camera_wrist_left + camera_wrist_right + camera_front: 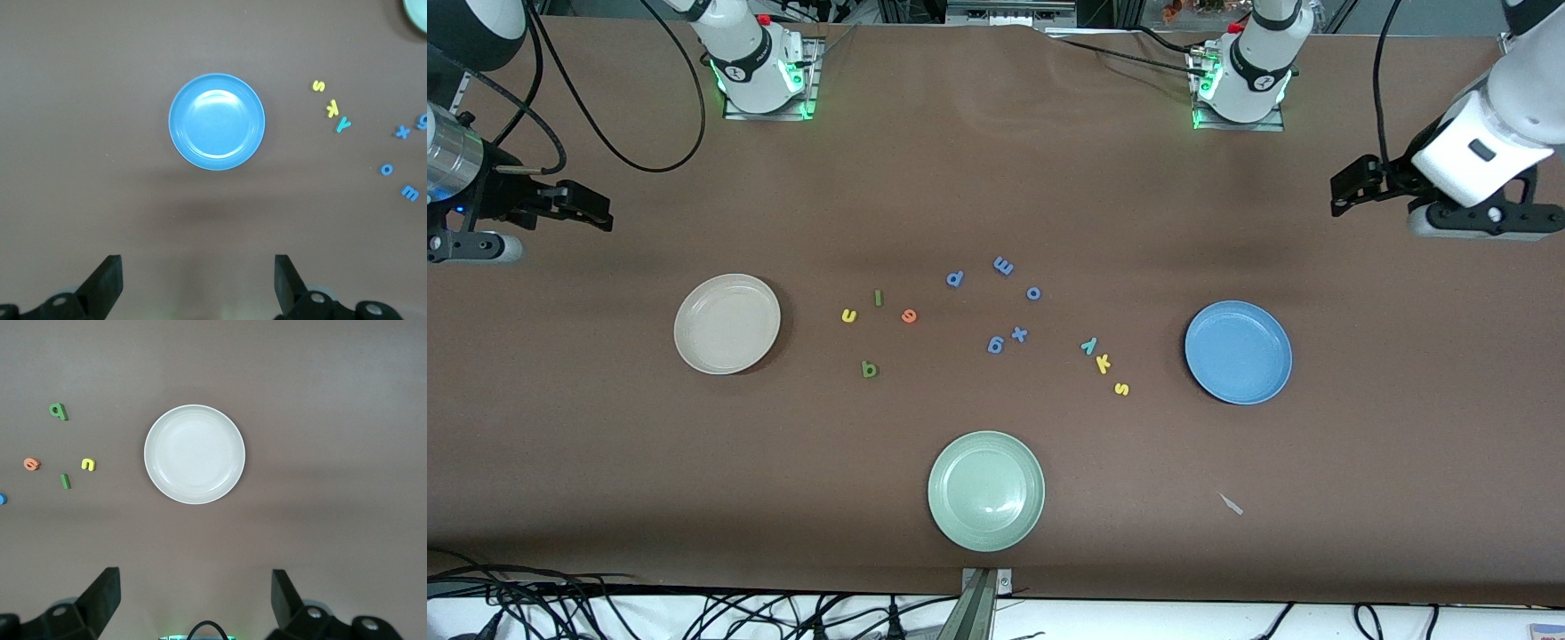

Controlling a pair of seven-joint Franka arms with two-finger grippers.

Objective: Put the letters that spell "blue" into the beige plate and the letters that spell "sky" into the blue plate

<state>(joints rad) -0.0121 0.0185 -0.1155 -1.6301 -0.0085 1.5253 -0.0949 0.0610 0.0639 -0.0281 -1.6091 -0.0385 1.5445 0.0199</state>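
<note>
The beige plate lies empty toward the right arm's end. Beside it lie the yellow u, green l, orange e and green b. The blue plate lies empty toward the left arm's end, with the teal y, yellow k and yellow s beside it. My left gripper hangs open and empty, high above the table next to the blue plate. My right gripper hangs open and empty, high next to the beige plate.
Several all-blue letters lie scattered mid-table between the two letter groups. A pale green plate sits nearer the front camera. A small pale scrap lies near the front edge.
</note>
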